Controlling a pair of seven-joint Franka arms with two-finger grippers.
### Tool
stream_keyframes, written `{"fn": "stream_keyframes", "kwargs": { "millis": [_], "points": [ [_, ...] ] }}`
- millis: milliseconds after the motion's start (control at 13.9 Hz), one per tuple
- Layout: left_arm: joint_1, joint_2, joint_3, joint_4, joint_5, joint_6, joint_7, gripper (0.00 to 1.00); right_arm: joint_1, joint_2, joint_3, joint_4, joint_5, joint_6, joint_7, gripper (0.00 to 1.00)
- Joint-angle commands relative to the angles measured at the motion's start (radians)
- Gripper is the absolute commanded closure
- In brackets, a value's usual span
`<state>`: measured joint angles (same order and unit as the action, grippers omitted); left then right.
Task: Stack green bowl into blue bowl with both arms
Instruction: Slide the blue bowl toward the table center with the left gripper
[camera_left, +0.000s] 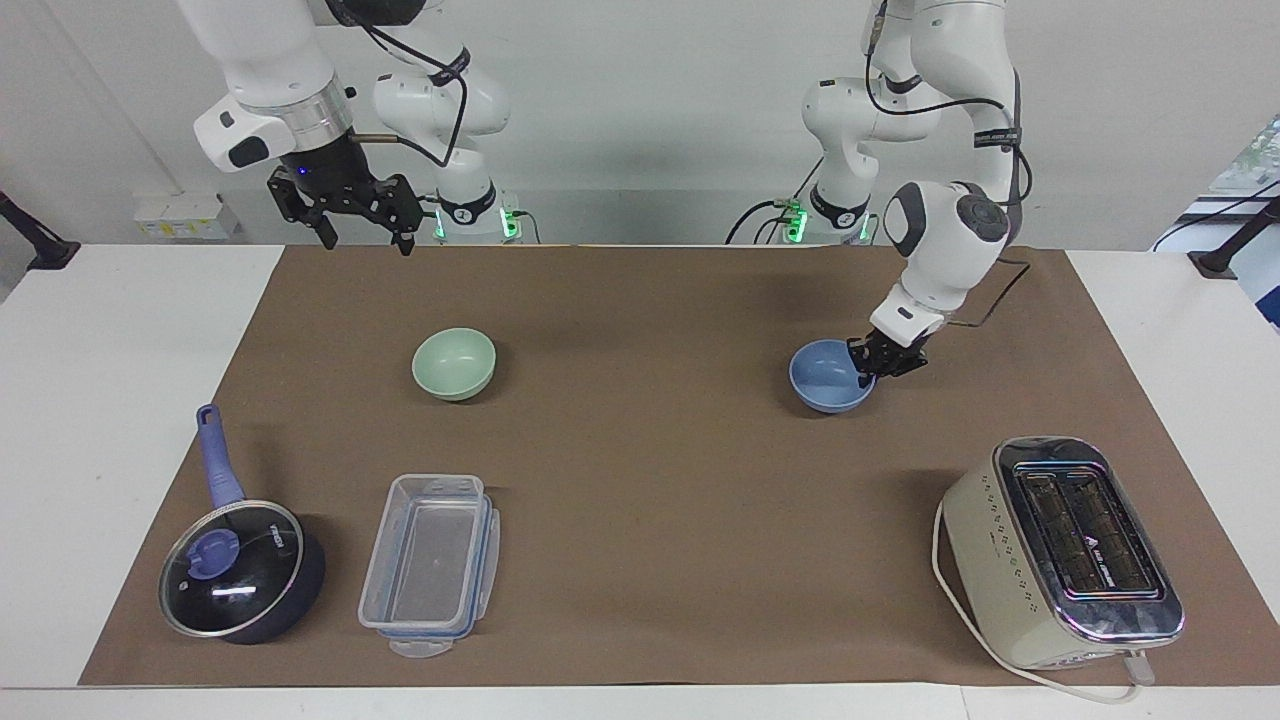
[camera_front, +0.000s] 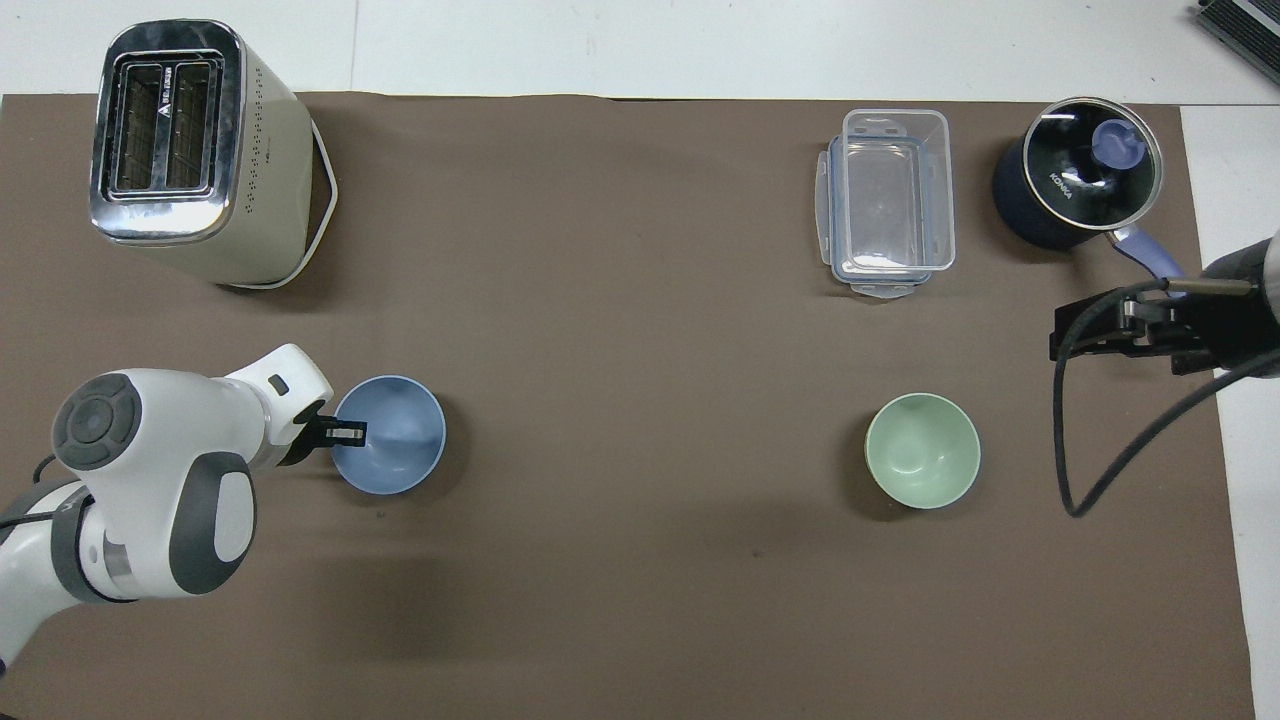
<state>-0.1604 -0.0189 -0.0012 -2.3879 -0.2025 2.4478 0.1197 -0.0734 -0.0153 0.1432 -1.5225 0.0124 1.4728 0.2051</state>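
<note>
While brown mat (camera_left: 660, 480) covers white table (camera_left: 120, 400) | left gripper (camera_left: 868, 368) clamps blue bowl (camera_left: 825, 388) | right gripper (camera_left: 362, 232) open

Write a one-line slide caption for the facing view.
Left gripper shut on the blue bowl rim; right gripper waits open, raised above the green bowl.

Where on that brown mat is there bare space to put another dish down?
The widest bare stretch lies mid-mat, between the blue bowl and green bowl, and between the toaster and clear container. It is crowded where container and pot sit side by side, and where the left gripper grips the blue bowl's rim.
</note>
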Motion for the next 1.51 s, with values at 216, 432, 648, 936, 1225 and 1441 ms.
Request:
{"fn": "stream_keyframes", "kwargs": {
  "millis": [216, 432, 648, 936, 1225, 1441],
  "points": [
    [-0.022, -0.009, -0.002, 0.090, -0.011, -0.113, -0.005, 1.00, -0.016, -0.023, 0.004, -0.034, 0.008, 0.023, -0.003, 0.00],
    [-0.143, -0.010, -0.002, 0.092, -0.038, -0.105, -0.136, 1.00, -0.016, -0.023, 0.004, -0.034, 0.008, 0.021, -0.003, 0.00],
    [-0.243, -0.010, -0.005, 0.101, -0.054, -0.087, -0.230, 1.00, -0.016, -0.023, 0.003, -0.034, 0.008, 0.021, -0.004, 0.00],
    [-0.391, -0.004, -0.005, 0.079, -0.169, -0.003, -0.235, 1.00, -0.016, -0.023, 0.003, -0.036, 0.008, 0.021, -0.003, 0.00],
    [-0.465, 0.023, -0.005, 0.055, -0.182, 0.022, -0.245, 1.00, -0.016, -0.023, 0.003, -0.038, 0.008, 0.021, -0.003, 0.00],
    [-0.476, 0.036, -0.005, 0.027, -0.183, 0.062, -0.245, 1.00, -0.016, -0.023, 0.003, -0.038, 0.008, 0.021, -0.004, 0.00]
  ]
}}
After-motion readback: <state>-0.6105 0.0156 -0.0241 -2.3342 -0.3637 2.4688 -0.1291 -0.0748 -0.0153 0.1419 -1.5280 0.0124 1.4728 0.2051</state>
